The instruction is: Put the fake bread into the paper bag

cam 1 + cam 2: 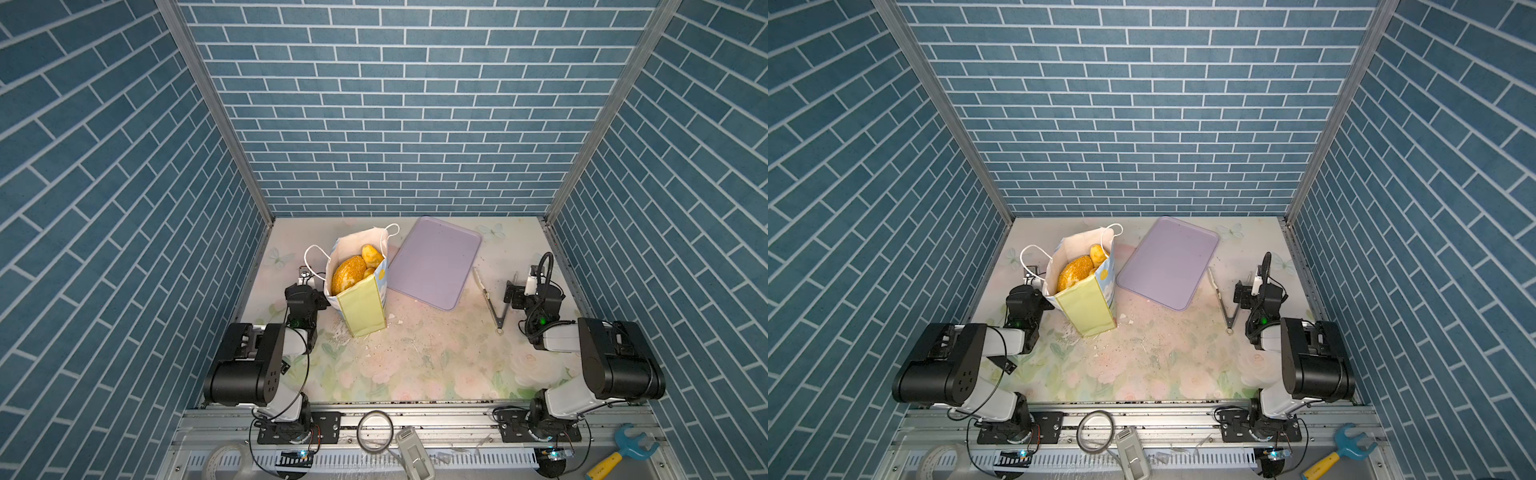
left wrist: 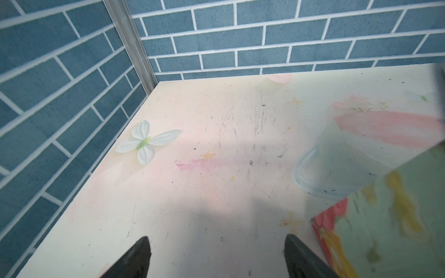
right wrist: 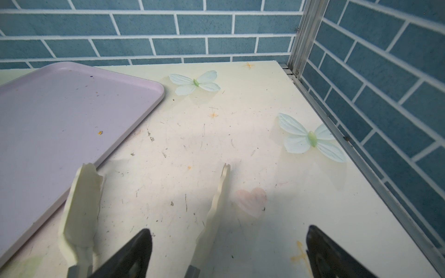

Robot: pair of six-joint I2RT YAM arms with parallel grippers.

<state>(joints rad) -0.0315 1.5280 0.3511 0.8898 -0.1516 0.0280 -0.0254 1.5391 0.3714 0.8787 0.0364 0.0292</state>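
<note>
The left gripper [image 2: 216, 240] hangs released, its fingers spread wide over the bare table [image 2: 216, 168] and gripping nothing. Just to its right the paper bag [image 1: 361, 307] stands upright, with the fake bread [image 1: 348, 274] piled inside. The right gripper [image 3: 228, 231] is likewise spread wide and empty. Cream-tipped tongs [image 3: 80, 207] lie just beside it, and a lavender tray [image 3: 60, 115] lies farther to its left.
</note>
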